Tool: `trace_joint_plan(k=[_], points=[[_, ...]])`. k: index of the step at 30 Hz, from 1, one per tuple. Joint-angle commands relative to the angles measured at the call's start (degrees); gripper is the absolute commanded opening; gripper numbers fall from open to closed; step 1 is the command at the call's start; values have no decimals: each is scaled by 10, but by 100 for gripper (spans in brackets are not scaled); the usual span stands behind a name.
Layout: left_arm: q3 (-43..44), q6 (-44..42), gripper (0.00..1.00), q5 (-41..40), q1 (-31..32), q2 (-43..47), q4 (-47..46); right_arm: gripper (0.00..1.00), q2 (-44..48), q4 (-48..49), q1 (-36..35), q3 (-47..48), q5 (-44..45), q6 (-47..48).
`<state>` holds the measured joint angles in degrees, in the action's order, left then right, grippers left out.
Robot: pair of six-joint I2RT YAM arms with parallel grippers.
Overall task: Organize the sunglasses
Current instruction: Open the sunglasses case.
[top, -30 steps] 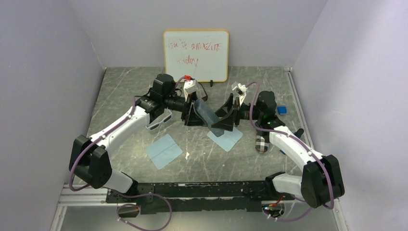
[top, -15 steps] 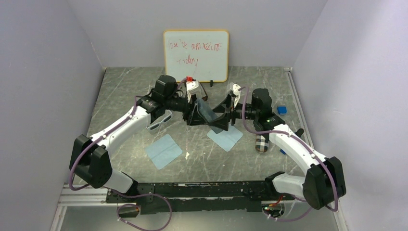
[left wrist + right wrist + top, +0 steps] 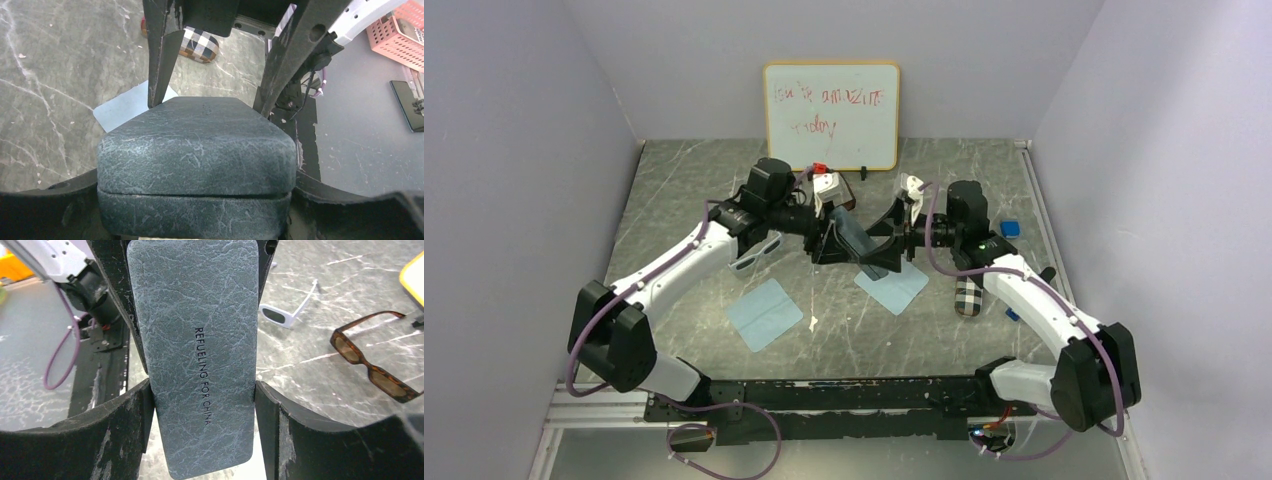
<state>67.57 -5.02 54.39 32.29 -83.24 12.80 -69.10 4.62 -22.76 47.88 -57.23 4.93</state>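
A grey-blue oblong case [image 3: 856, 238] hangs above the table's middle, held from both ends. My left gripper [image 3: 834, 240] is shut on one end; the closed case [image 3: 195, 165] fills the space between its fingers. My right gripper [image 3: 884, 245] is shut on the other end, a finger pressed against each long edge of the case [image 3: 200, 350]. The white sunglasses [image 3: 757, 252] lie on the table under the left forearm, also visible as a white pair [image 3: 287, 315] in the right wrist view. The brown sunglasses [image 3: 372, 360] lie unfolded on the table near the whiteboard.
A plaid case [image 3: 967, 297] lies beside the right arm. Two light-blue cloths [image 3: 765, 313] [image 3: 892, 288] lie flat, the second under the held case. A whiteboard [image 3: 831, 115] leans on the back wall. A small blue object [image 3: 1010, 228] sits at the right.
The right arm has moved only a little, and its gripper is still round the case's end. The left arm has barely moved and keeps its hold.
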Motion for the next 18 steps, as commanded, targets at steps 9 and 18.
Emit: trace_joint_plan(k=[9,18], points=[[14,-56,5,84,1,46,34,44,-45,101,75,14,-163,-134],[20,-78,5,117,1,59,59,51,-64,126,100,15,-143,-171]])
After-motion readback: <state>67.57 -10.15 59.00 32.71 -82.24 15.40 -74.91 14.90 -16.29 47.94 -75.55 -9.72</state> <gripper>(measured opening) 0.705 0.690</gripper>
